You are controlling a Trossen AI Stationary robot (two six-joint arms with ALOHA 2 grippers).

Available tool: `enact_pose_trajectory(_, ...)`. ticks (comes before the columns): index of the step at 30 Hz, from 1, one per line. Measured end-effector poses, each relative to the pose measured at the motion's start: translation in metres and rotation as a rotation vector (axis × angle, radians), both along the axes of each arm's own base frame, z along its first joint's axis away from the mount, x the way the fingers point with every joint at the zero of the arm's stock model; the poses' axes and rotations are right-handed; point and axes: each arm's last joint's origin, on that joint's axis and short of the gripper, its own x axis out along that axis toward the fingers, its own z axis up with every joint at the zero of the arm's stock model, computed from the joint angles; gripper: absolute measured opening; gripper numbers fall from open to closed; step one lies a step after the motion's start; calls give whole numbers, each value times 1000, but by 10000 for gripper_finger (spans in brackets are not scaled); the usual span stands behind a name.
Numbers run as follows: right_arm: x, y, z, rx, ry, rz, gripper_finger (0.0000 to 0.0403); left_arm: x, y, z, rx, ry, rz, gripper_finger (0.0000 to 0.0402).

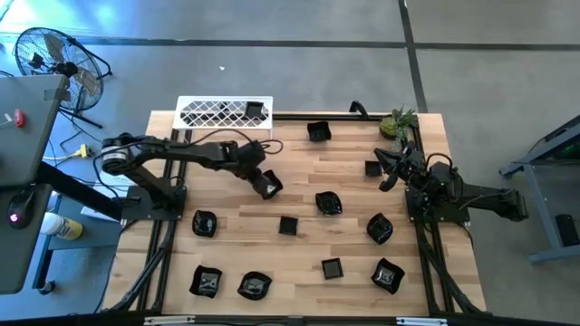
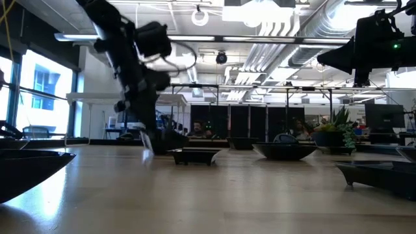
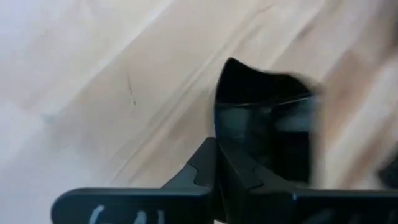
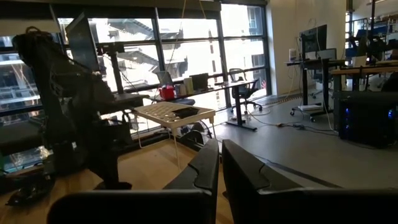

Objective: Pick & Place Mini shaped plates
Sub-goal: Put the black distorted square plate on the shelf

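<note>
Several glossy black mini plates lie flat on the wooden table [image 1: 299, 163], among them a square plate [image 1: 288, 225] and a wavy-rimmed plate [image 1: 328, 203]. My left gripper [image 1: 265, 181] reaches over the table's middle and is shut on a black square plate [image 1: 271, 186], which shows right of the middle in the left wrist view as the held plate [image 3: 267, 124]. The low view shows the left gripper [image 2: 148, 144] low over the tabletop. My right gripper [image 1: 388, 168] waits raised near the right edge, shut and holding nothing, its fingers [image 4: 208, 165] pointing level toward the room. My left gripper pinches the square plate by one rim [image 3: 219, 134], at the side nearest the wrist, between the two shut fingers [image 3: 205, 162]. The fingers slant down from the table's left. The plate's hollow faces the wrist camera. Whether it is clear of the table, I cannot tell.
A white wire-mesh rack [image 1: 224, 112] stands at the far edge with one black plate [image 1: 256, 110] in it. A small green potted plant [image 1: 399, 122] sits at the far right corner. Other plates [image 2: 284, 151] are scattered over the near and right table areas.
</note>
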Motion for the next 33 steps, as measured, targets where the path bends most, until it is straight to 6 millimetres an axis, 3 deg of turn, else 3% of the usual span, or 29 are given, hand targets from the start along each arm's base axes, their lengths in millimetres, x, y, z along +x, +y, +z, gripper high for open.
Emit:
enact_pose_trajectory(6, 0, 0, 0, 0, 0, 0, 17, -7, -1, 70, 55, -45, -66, 1)
enact_pose_trajectory(10, 0, 0, 0, 0, 0, 2, 16, -30, 7, 123, 105, -35, -39, 1)
enact_pose_trajectory(16, 0, 0, 0, -1, 1, 2, 16, -71, 29, 178, 210, 18, 84, 1)
enact_pose_trajectory(20, 0, 0, 0, -1, 4, 4, 16, -92, 51, 191, 264, 16, 143, 0)
enact_pose_trajectory(25, 0, 0, 0, -1, 4, 4, 16, -122, 87, 185, 253, 44, 199, 0)
enact_pose_trajectory(33, 0, 0, 0, 0, 4, 4, 17, -164, 135, 183, 266, -80, 264, 0)
